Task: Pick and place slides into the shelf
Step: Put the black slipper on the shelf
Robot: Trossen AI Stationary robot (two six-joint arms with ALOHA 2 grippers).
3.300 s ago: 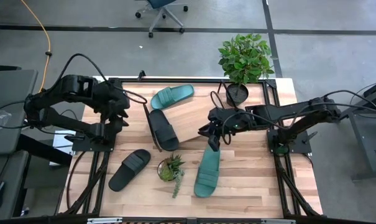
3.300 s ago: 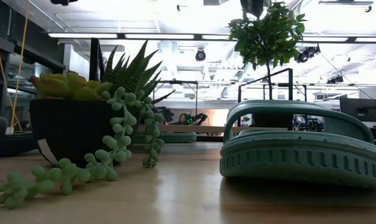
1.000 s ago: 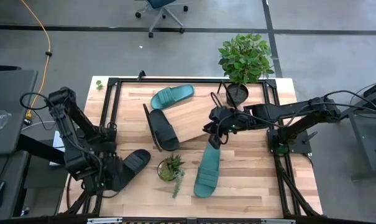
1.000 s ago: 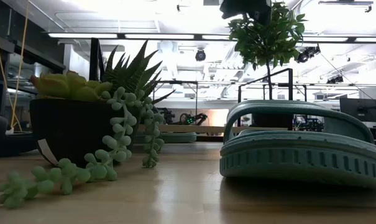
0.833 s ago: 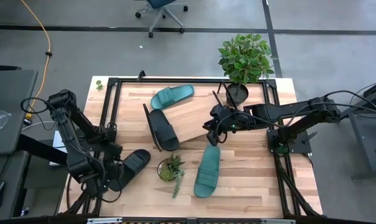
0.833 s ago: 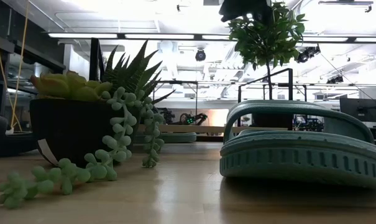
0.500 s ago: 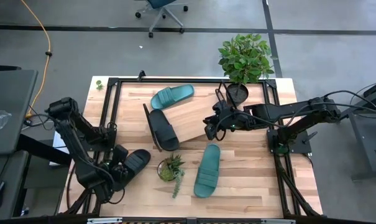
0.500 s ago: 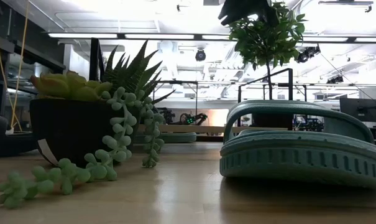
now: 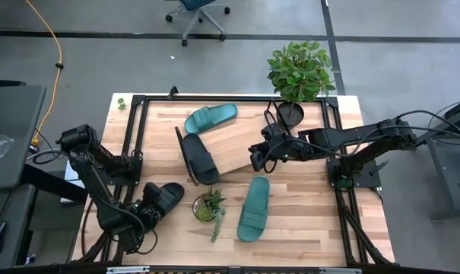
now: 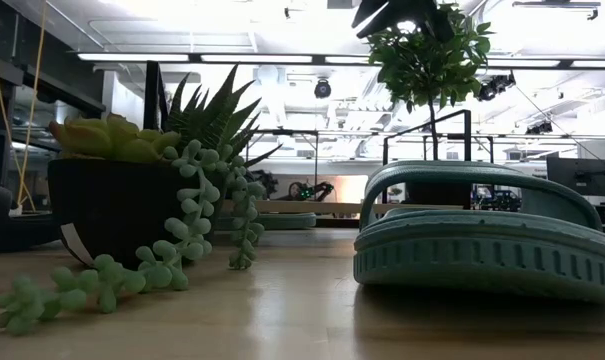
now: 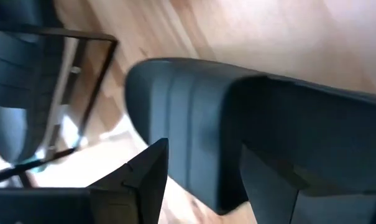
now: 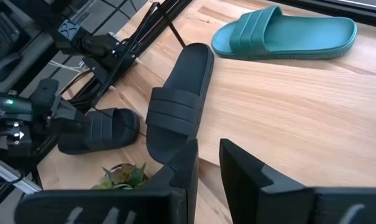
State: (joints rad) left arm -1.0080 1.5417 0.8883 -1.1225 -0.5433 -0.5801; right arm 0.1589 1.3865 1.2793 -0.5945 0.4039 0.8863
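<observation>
Left end effector: [image 9: 155, 207] lower left of the high view, over the middle of a black slide [image 9: 167, 198]; its fingers [image 11: 144, 180] stand apart at the edge of that slide's strap, and whether they press it cannot be told.
Right end effector: [image 9: 258, 157] centre of the high view, above the shelf [image 9: 237, 156]; its jaws sit narrowly parted with nothing between them.
Slides: a second black slide [image 9: 197, 154] lies at the shelf's left end; one teal slide [image 9: 210, 116] lies at upper centre; the other teal slide [image 9: 252, 206] lies on the table [image 9: 306, 221] at lower centre.
Surface: light-wood table in a black frame, with a small succulent pot [image 9: 207, 207] between the lower black and teal slides, and a leafy potted plant [image 9: 298, 76] at the upper right corner.
Room: grey floor, an office chair [image 9: 195, 11] at top centre, a yellow cable [image 9: 51, 34] at upper left; the low view shows ceiling strip lights.
Change: since a second ago the left arm has swung lower, and the right end effector has barely moved, staying over the shelf.
</observation>
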